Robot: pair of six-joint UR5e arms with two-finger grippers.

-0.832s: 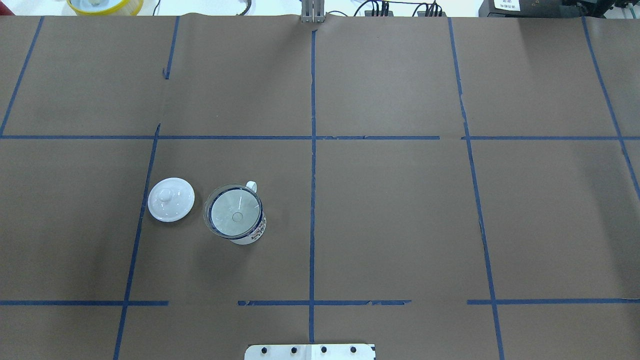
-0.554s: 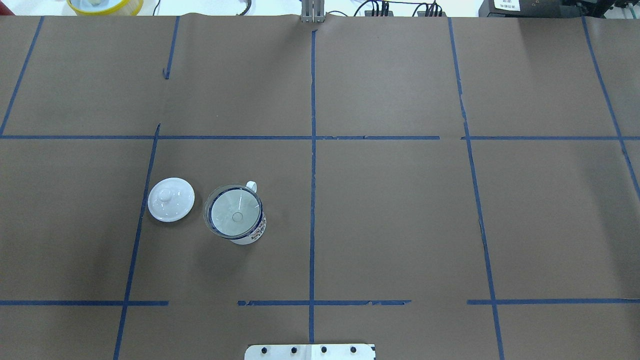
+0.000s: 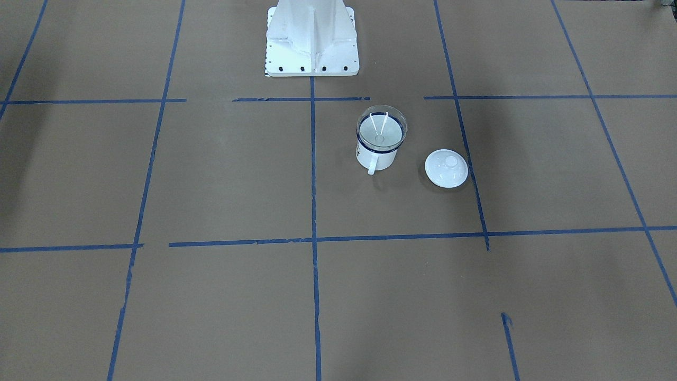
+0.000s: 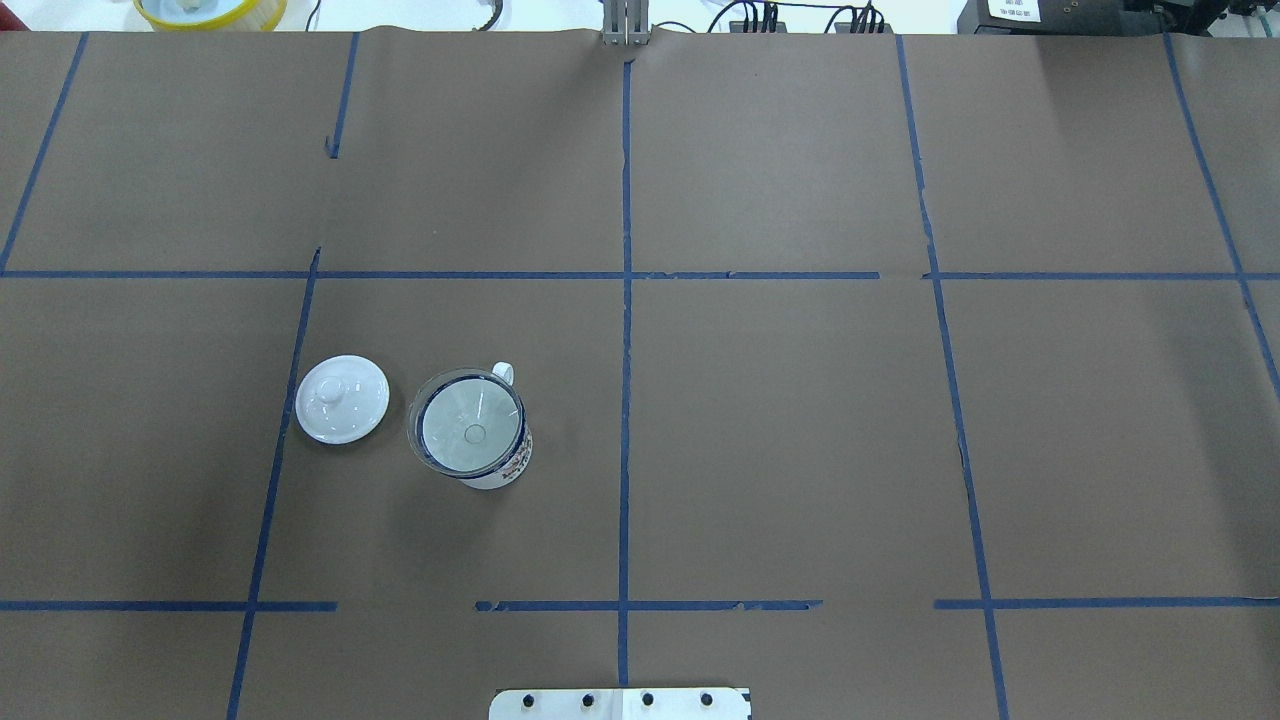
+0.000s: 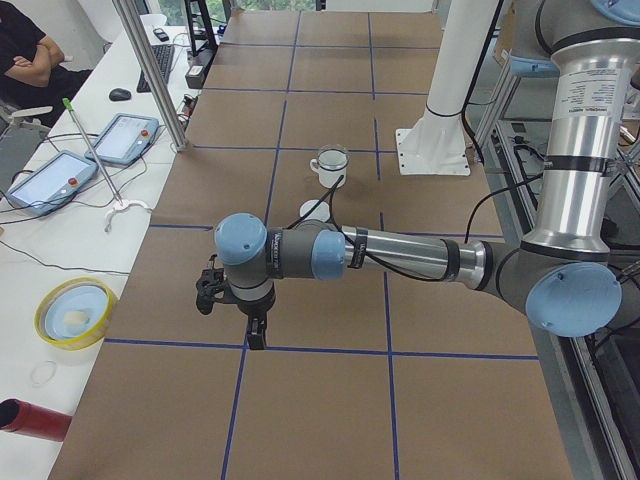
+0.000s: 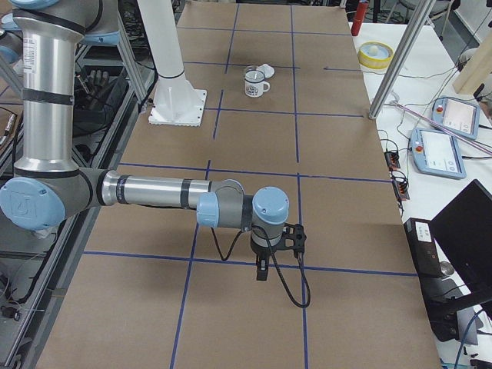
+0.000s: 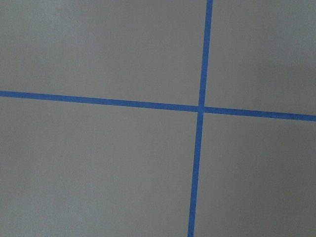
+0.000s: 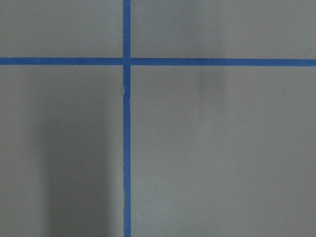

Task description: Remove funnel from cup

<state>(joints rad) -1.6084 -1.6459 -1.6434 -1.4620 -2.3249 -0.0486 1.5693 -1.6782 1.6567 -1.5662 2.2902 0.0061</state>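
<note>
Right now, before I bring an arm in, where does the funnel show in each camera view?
Front-facing: funnel seated in the cup, right of centre, upper half.
Overhead: funnel left of centre, mid-height.
Exterior left: funnel upper middle.
Exterior right: funnel top centre.
Left wrist: not in view.
Right wrist: not in view.
Shared landmark: the white lid beside the cup, in all four exterior views.

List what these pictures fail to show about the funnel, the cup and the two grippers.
Left gripper: seen only in the exterior left view, too small to tell open or shut.
Right gripper: the same, only in the exterior right view.
Funnel spout: down inside the cup, hidden by its white wall.
Print on the cup's side: too small to read, overhead view.
</note>
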